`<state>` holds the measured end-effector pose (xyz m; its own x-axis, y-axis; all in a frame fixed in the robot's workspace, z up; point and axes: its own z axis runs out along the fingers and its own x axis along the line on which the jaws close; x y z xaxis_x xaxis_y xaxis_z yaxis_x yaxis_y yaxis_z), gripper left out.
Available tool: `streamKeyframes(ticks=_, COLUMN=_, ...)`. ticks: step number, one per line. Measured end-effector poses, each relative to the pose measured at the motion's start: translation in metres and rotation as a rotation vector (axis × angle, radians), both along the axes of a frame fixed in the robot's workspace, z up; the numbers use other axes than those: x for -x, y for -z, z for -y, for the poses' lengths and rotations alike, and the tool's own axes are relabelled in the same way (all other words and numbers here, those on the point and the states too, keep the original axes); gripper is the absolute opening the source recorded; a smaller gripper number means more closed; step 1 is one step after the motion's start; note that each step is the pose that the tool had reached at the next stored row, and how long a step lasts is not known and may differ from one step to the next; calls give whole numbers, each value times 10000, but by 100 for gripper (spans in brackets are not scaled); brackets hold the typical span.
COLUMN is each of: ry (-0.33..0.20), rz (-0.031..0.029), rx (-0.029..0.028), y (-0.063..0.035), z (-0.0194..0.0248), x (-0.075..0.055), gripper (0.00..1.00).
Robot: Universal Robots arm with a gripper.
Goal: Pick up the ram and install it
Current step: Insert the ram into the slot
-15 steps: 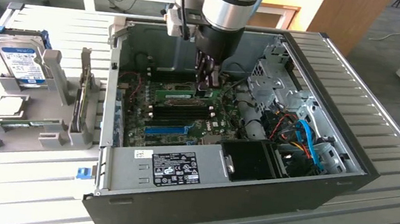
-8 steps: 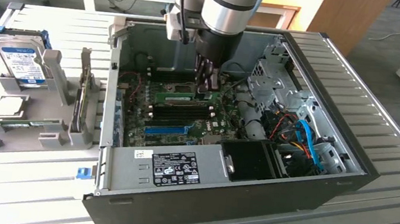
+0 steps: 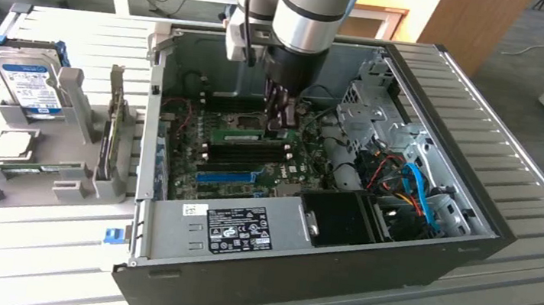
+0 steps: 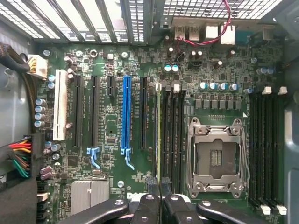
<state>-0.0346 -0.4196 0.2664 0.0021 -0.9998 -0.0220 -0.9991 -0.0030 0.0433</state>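
Observation:
In the wrist view the ram (image 4: 159, 130) shows edge-on as a thin yellow-green strip. It runs straight out from my gripper (image 4: 160, 186), whose dark fingers are shut on its near end. The strip lies along the dark memory slots (image 4: 172, 135) between the black expansion slot and the open CPU socket (image 4: 216, 156). Whether it sits in a slot or hangs just above one I cannot tell. In the exterior view my gripper (image 3: 278, 122) reaches down into the open computer case (image 3: 445, 249), just over the motherboard (image 3: 241, 153).
A long blue slot (image 4: 125, 114) and a white slot (image 4: 59, 105) lie further along the board. Cable bundles (image 3: 406, 187) fill the case at the exterior view's right. A grey holder (image 3: 63, 182) outside the case carries a hard drive (image 3: 28, 82), an upright card (image 3: 111, 126) and a green stick (image 3: 34, 168).

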Motion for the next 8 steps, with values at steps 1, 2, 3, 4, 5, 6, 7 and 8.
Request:
streamKeyframes(ticks=1, ry=0, rz=2, rx=-1, y=11, z=0, x=0, gripper=12)
streamKeyframes(ticks=2, ry=0, rz=5, rx=-1, y=20, z=0, x=0, gripper=12)
streamKeyframes(ticks=3, ry=0, rz=6, rx=0, y=29, z=0, x=0, gripper=12)
streamKeyframes(ticks=4, ry=0, rz=8, rx=-1, y=39, z=0, x=0, gripper=12)
streamKeyframes(ticks=5, ry=0, rz=10, rx=0, y=48, z=0, x=0, gripper=12)
streamKeyframes(ticks=6, ry=0, rz=12, rx=0, y=57, z=0, x=0, gripper=12)
streamKeyframes(ticks=7, ry=1, rz=14, rx=0, y=67, z=0, x=0, gripper=12)
streamKeyframes(ticks=8, ry=1, rz=16, rx=0, y=76, z=0, x=0, gripper=12)
